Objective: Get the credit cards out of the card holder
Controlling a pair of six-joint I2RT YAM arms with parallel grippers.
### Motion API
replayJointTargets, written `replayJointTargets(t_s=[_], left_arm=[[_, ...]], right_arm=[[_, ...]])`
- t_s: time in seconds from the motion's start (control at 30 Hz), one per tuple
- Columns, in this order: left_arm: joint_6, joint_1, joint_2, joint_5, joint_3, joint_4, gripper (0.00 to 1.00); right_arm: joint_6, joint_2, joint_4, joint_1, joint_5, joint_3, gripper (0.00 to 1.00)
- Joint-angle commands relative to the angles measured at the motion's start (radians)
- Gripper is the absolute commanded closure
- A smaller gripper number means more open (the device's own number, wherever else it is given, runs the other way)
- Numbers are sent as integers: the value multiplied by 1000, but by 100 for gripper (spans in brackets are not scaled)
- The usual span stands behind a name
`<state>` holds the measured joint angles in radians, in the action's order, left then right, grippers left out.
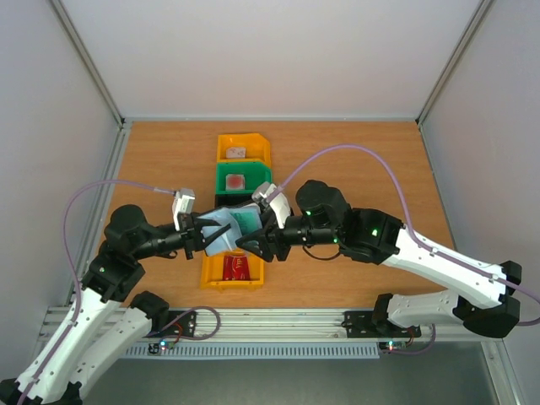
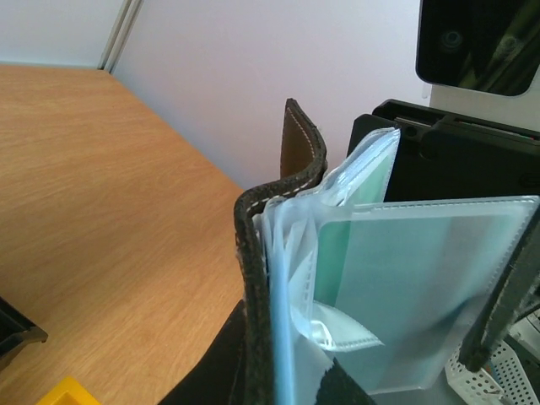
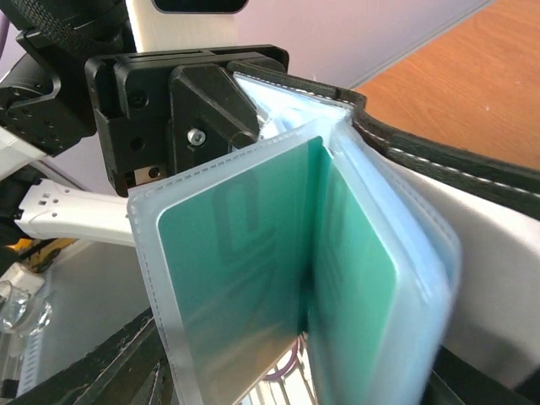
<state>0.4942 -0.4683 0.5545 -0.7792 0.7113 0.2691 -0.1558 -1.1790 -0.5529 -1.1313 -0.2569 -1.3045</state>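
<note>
— How many storage bins do you count?
— Four open plastic bins. Two are yellow, the far yellow bin point(image 1: 222, 150) and the near yellow bin point(image 1: 211, 274). Then one green plastic bin point(image 1: 221, 177) and one black plastic bin point(image 1: 224, 200).
— And cards?
— Four thin plastic cards: two red cards point(image 1: 237, 267), plus two teal ones, the left teal card point(image 3: 245, 278) and the right teal card point(image 3: 359, 287).
— Holders?
— One black folding card holder point(image 3: 439, 156).

The black holder point(image 1: 224, 229) is held open above the near yellow bin point(image 1: 210, 279), a teal card point(image 3: 245, 278) sheathed in its clear sleeve; two red cards are laid in that bin.
</note>
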Motion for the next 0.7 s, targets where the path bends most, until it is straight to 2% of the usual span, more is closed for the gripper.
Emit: replayJointTargets(t_s=[0.0,0.17,0.3,0.37,0.53,0.6,0.67], left_arm=[[5,-6,-20,-35,3,-92,100],[-2,-5,-30,-23,1,-85,100],[0,-6,-31,-12,-1,-84,100],[-3,-6,-30,-9,0,-81,100],[-6,-6,-28,-4,-2,-79,100],[-8,-6,-27,-2,-2,-75,100],[-11,-6,-25,0,0,-72,100]], right_arm=[[-16,41,-43,10,64,-3,41],[-32,97,-146,10,122,-33,33],[-38,144,-200,11,117,-58,32],[-41,156,-204,10,80,-68,35],[-30,106,-162,10,-64,-107,56],[-18,76,-116,10,-133,-119,58],[-10,46,-88,10,-175,-134,55]])
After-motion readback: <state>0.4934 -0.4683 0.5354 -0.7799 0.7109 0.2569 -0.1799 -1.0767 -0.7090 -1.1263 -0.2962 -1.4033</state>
